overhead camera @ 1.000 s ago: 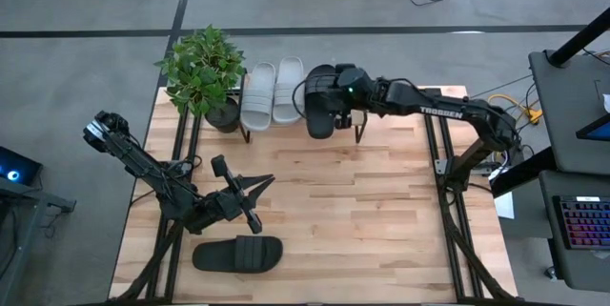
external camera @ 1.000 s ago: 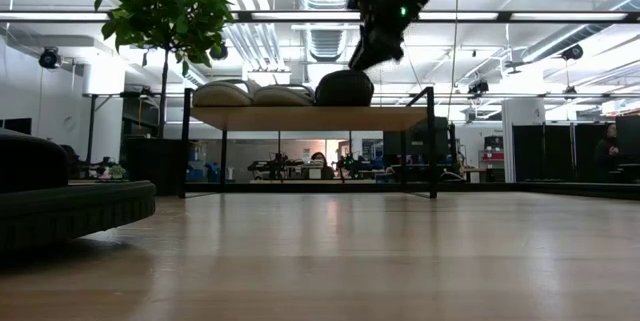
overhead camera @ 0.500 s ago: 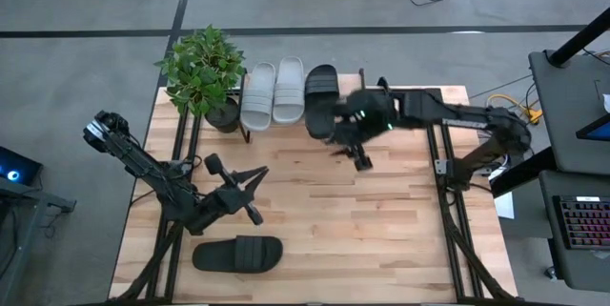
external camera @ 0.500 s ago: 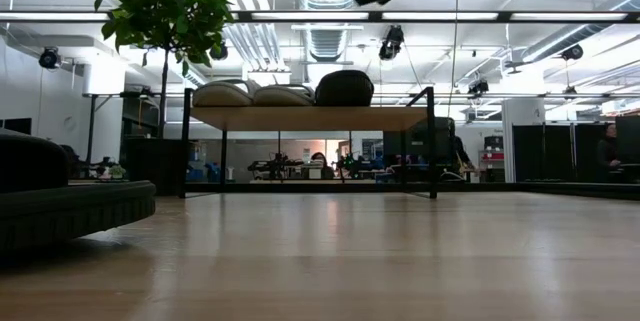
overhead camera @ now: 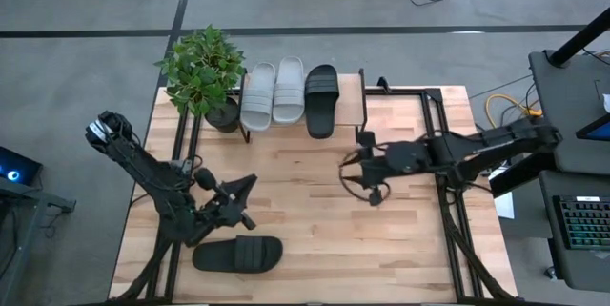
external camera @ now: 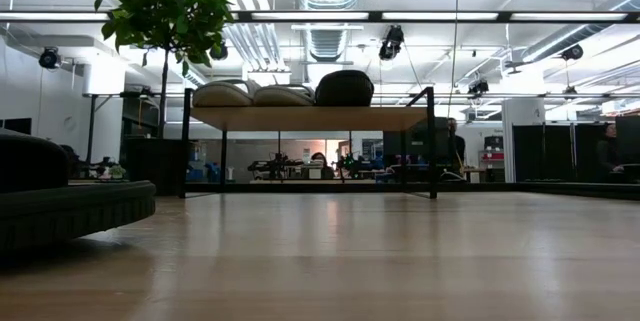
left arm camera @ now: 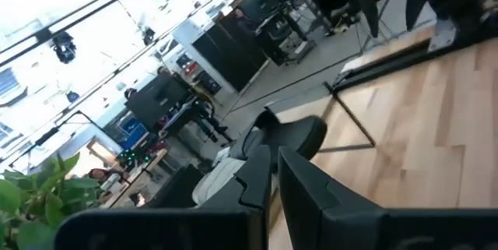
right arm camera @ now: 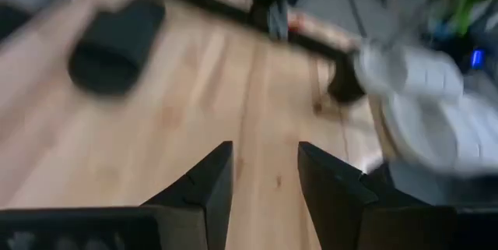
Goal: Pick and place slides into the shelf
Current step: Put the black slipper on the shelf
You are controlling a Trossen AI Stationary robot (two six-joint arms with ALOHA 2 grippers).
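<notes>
**3 slides shelved, 1 left on the bench**

In the high view, we see the shelf at upper centre carrying 2 light grey slides and 1 black slide, side by side, with bare board at its right end. The last black slide lies flat at lower left of the bench. The left claw, fingers pressed together and holding nothing, hovers just above that slide in the frame. The right claw sits mid-bench, right of centre, below the shelf in the frame; its fingers stand apart and grip nothing.

We judge the step in hand to be fetching the last slide. To do it well, the left claw should spread its fingers, take the strap squarely, lift clear, and set the slide on the free right end of the shelf.

A potted plant stands at the shelf's left end, touching the grey pair's side. The right arm lies to the right of the path from the lower-left slide to the open shelf space, and it should be kept clear.
</notes>
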